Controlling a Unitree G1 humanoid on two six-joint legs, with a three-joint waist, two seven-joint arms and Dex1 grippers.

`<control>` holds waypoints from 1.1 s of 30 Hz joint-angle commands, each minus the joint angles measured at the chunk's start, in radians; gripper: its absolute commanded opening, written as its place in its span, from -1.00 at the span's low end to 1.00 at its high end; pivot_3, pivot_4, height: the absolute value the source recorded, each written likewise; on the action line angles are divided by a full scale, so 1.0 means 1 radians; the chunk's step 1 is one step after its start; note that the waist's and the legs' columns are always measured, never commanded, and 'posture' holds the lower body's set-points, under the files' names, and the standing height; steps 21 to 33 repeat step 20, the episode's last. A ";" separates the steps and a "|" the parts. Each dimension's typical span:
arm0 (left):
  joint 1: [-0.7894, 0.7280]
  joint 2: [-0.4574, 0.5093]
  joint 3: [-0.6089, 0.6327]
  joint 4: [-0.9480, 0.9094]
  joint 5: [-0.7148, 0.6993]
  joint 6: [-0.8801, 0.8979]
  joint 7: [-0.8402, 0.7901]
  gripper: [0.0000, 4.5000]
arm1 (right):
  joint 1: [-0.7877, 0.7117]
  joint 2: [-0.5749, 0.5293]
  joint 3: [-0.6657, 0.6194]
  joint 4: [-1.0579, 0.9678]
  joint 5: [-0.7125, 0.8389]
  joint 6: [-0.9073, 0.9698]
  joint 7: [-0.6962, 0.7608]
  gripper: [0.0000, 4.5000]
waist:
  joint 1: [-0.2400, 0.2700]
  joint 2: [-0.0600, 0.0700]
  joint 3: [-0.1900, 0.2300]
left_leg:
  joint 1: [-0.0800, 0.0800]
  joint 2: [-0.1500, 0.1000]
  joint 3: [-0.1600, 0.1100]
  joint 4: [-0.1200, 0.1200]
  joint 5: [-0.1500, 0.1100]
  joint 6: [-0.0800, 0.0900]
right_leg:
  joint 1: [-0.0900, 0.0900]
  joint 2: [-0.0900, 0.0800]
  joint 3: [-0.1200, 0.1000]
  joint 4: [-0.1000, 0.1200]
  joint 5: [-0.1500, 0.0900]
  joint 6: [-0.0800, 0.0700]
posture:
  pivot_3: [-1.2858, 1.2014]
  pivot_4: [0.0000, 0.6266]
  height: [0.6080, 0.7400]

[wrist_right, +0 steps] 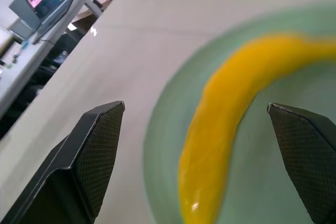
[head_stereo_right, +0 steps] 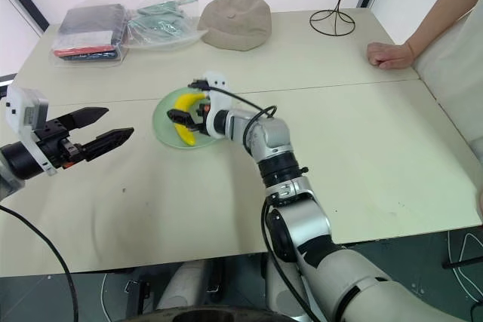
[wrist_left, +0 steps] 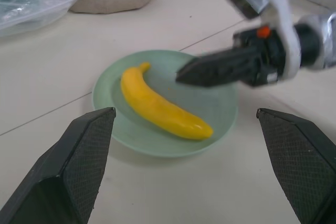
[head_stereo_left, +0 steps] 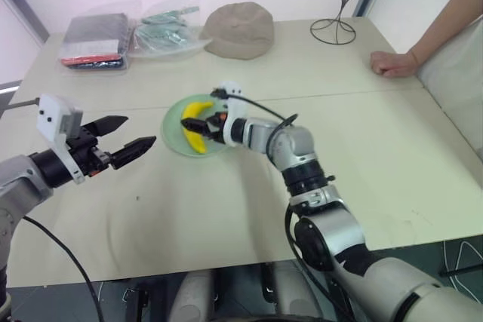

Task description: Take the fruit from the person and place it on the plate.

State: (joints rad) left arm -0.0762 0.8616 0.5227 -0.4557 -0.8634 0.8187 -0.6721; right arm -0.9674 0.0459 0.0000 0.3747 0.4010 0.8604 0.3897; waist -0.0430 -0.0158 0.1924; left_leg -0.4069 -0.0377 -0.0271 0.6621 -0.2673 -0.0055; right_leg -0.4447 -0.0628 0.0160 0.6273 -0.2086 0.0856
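Note:
The fruit, a curved yellow banana (wrist_left: pixel 163 106), lies on the pale green plate (wrist_left: pixel 157 141) in the middle of the table. My right gripper (head_stereo_left: pixel 198 126) hovers just over the banana, open, with the fruit lying loose between and below its fingers (wrist_right: pixel 97 150). My left gripper (head_stereo_left: pixel 139 130) is held open to the left of the plate, pointing at it, with nothing in it. The person's hand (head_stereo_left: pixel 392 63) rests as a fist on the table at the far right, the forearm running off the upper right corner.
A tan cap (head_stereo_left: pixel 240 29) sits behind the plate. Plastic bags with folded items (head_stereo_left: pixel 94 39) lie at the far left. A black wire stand (head_stereo_left: pixel 333 29) stands at the back right. A seam crosses the table behind the plate.

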 commanded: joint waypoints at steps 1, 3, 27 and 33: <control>-0.016 0.007 -0.005 -0.031 -0.015 -0.015 -0.014 1.00 | -0.006 -0.131 0.089 -0.202 -0.064 -0.019 0.063 0.98 | 0.001 0.000 0.000 | 0.000 0.000 0.000 0.000 0.000 0.000 | 0.000 0.000 0.000 0.000 0.000 0.000 | 0.03 -0.52 1.00; -0.021 0.010 -0.015 -0.026 -0.010 -0.018 -0.024 1.00 | 0.019 -0.216 0.132 -0.290 -0.086 -0.018 0.102 0.98 | 0.000 0.000 0.000 | 0.000 0.000 0.000 0.000 0.000 0.000 | 0.000 0.000 0.000 -0.001 0.000 0.000 | 0.03 -0.52 1.00; -0.076 0.030 -0.069 0.035 0.030 -0.049 -0.109 1.00 | 0.377 -0.886 0.025 -0.845 0.039 -0.115 0.572 0.98 | 0.005 -0.001 0.000 | 0.000 0.001 0.001 0.000 0.000 0.001 | 0.003 0.001 -0.001 -0.005 -0.001 0.001 | 0.03 -0.52 1.00; -0.076 0.030 -0.069 0.035 0.030 -0.049 -0.109 1.00 | 0.377 -0.886 0.025 -0.845 0.039 -0.115 0.572 0.98 | 0.005 -0.001 0.000 | 0.000 0.001 0.001 0.000 0.000 0.001 | 0.003 0.001 -0.001 -0.005 -0.001 0.001 | 0.03 -0.52 1.00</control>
